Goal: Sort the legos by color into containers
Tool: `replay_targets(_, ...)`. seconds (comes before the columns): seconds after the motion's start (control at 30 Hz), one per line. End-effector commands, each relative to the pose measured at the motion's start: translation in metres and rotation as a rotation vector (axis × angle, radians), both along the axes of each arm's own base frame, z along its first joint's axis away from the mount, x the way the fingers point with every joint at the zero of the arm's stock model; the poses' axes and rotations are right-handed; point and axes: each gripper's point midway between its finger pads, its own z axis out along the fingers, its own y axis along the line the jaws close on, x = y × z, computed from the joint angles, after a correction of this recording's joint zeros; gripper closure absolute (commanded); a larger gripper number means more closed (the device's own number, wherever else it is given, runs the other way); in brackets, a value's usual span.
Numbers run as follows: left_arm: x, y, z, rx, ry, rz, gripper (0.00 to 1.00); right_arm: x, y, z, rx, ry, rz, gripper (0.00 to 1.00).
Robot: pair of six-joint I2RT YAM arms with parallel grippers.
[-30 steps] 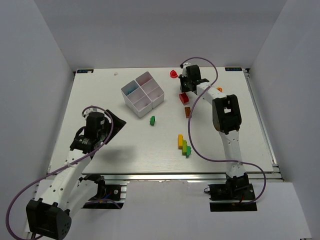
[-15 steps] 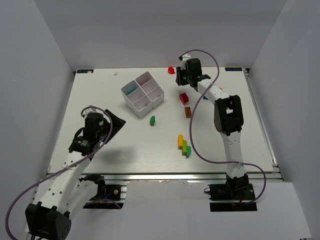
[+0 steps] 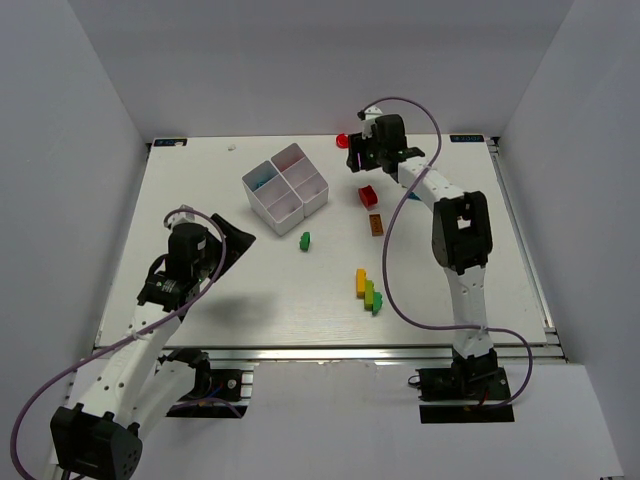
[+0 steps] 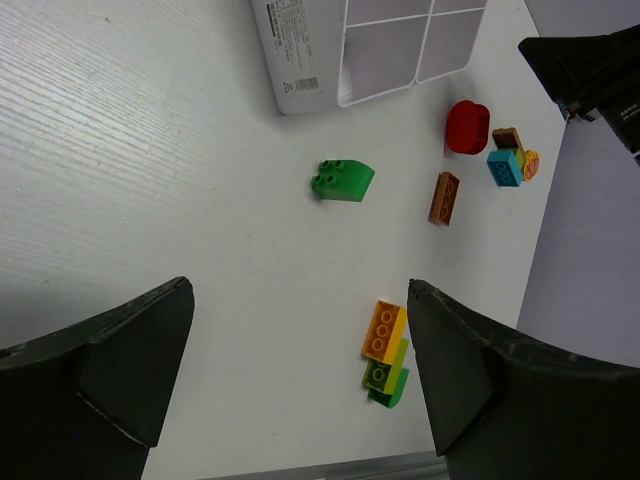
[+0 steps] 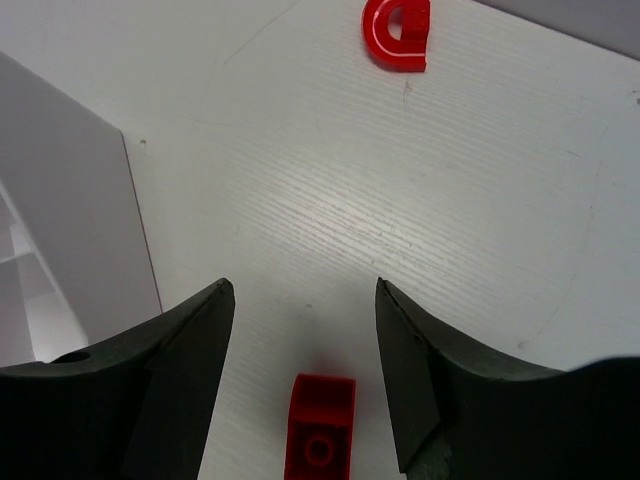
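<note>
Our right gripper [image 5: 303, 300] is out at the far side of the table [image 3: 200, 180], fingers [image 5: 180, 360] spread wide with nothing in them. From the right wrist view a red brick [image 5: 320, 435] sits on the table right in the gap between them, touching neither one. A red arch piece [image 5: 397, 30] lies further out past the tips, and the white tray [image 5: 90, 230] is just off to one side. Our left gripper [image 4: 298, 290] hangs over the near-left part of the table, also gaping open and empty. A green brick [image 4: 342, 180] lies out ahead of its tips, well apart from them, with a brown brick [image 4: 445, 197] and a blue brick [image 4: 504, 167] beyond it. The yellow-and-green stack [image 4: 385, 350] shows in the gap too, close to one finger in that view.
</note>
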Motion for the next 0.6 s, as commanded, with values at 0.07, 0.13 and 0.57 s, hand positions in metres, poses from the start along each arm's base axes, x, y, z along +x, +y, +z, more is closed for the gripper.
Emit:
replay_targets(0.07, 0.003, -0.002, 0.007, -0.009, -0.042, -0.016, 0.04, -0.018, -0.009, 0.031, -0.027, -0.033, 0.020, 0.36)
replay_targets(0.13, 0.003, -0.002, 0.007, -0.007, -0.046, -0.016, 0.03, -0.021, -0.008, 0.033, -0.022, -0.030, 0.026, 0.36)
replay_targets(0.57, -0.001, -0.001, 0.021, -0.009, -0.080, -0.020, 0.04, 0.012, 0.013, 0.047, 0.060, -0.142, 0.058, 0.15)
